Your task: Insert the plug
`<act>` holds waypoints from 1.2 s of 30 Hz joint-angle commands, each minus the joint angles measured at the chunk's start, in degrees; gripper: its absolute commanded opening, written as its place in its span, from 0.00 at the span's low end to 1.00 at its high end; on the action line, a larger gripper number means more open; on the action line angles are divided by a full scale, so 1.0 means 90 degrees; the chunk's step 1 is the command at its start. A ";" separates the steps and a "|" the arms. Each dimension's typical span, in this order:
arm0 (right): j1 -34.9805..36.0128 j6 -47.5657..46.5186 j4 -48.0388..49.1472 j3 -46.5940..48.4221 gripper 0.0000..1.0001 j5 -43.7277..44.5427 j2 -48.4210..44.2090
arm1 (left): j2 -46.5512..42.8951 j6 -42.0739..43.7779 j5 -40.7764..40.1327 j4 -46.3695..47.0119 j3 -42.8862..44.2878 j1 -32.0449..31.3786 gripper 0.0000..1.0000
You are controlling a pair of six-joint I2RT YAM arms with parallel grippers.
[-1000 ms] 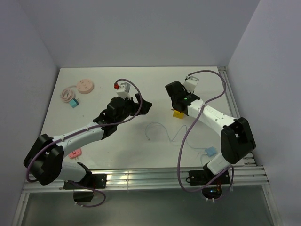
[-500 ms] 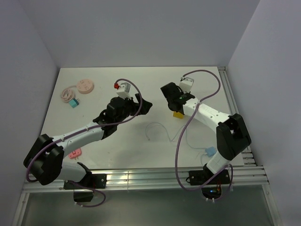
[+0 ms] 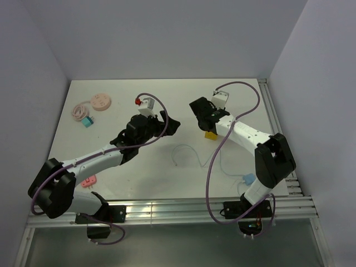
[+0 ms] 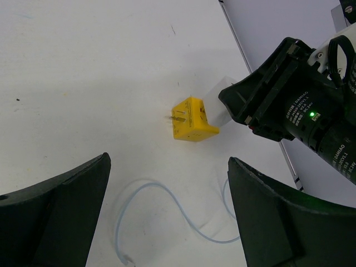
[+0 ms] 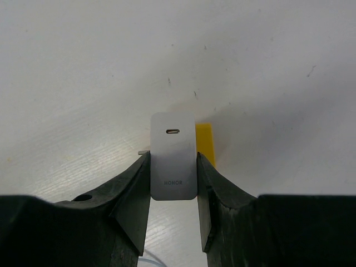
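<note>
While in right claw (image 5: 173, 169), HONOR charger (image 5: 174, 146).

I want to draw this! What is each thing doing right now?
white Honor charger, held, port empty
right end effector, shut on white Honor charger
yellow plug adapter, lying loose, prongs bare
thin white cable, slack, near end free
left end effector, open, empty
</note>
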 commanded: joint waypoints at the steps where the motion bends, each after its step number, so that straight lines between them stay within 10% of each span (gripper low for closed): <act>1: 0.0045 0.0036 -0.0077 0.0300 0.00 0.0444 -0.0122 | 0.0066 0.0027 0.0117 0.0331 0.0254 -0.0001 0.92; 36: -0.0424 -0.1263 -0.0468 -0.1145 0.00 -0.2143 -0.0367 | -0.0158 0.0183 0.0224 0.0350 -0.0155 0.0087 0.85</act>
